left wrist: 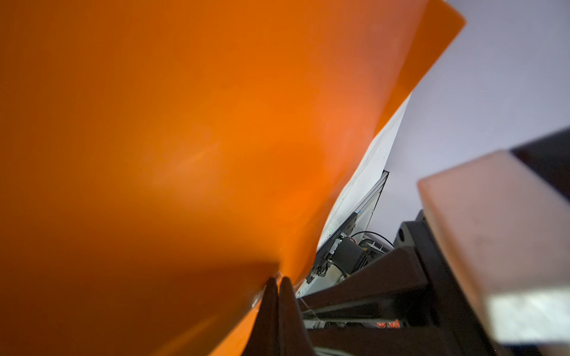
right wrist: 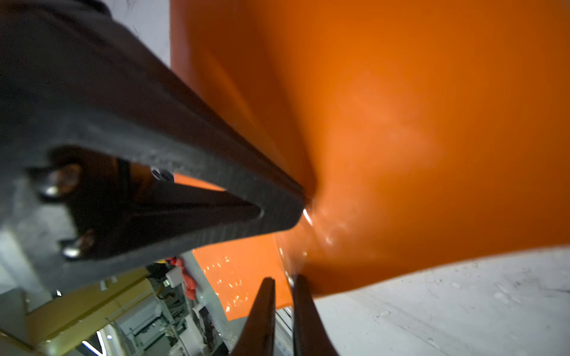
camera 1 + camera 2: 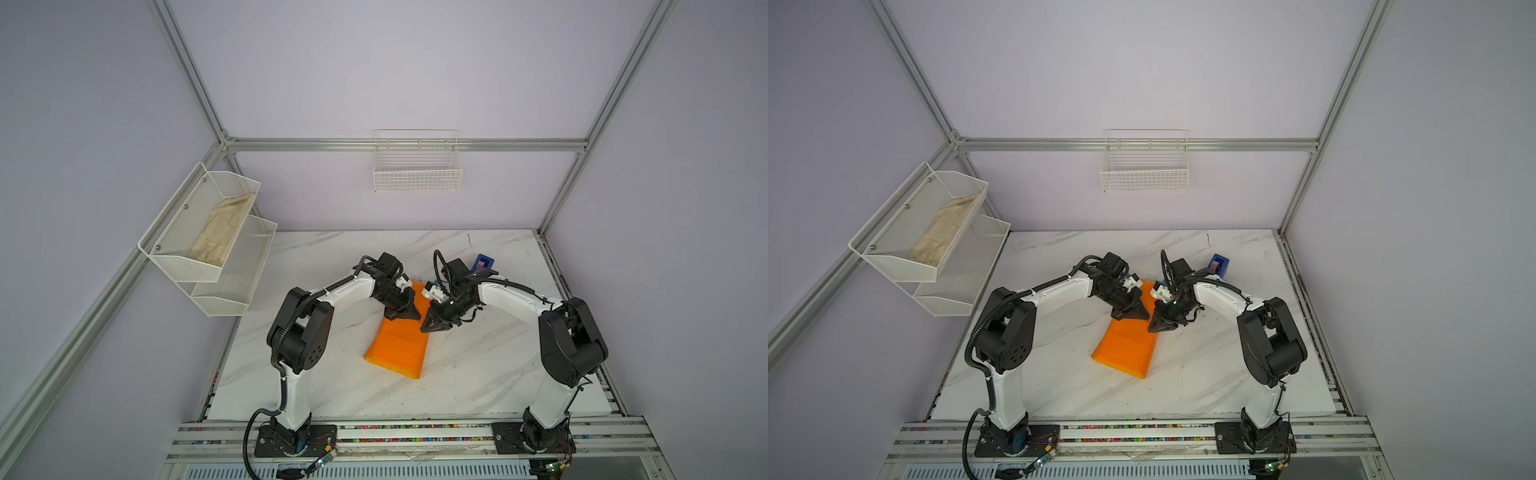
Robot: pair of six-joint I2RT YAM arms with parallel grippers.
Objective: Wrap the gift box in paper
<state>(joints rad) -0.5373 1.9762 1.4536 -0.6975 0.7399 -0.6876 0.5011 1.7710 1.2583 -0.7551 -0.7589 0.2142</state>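
Currently your left gripper (image 1: 278, 281) is clamped on a fold of the large orange paper sheet (image 3: 399, 349), which lies folded mid-table on the white marble tabletop (image 3: 478, 374); your right gripper (image 2: 285, 285) stands slightly parted at its edge.

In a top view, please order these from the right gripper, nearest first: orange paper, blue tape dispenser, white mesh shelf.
1. Folded orange paper sheet: at the tips of the right gripper.
2. Blue plastic tape dispenser: behind it, back right of the table.
3. White two-tier mesh shelf: on the left wall.
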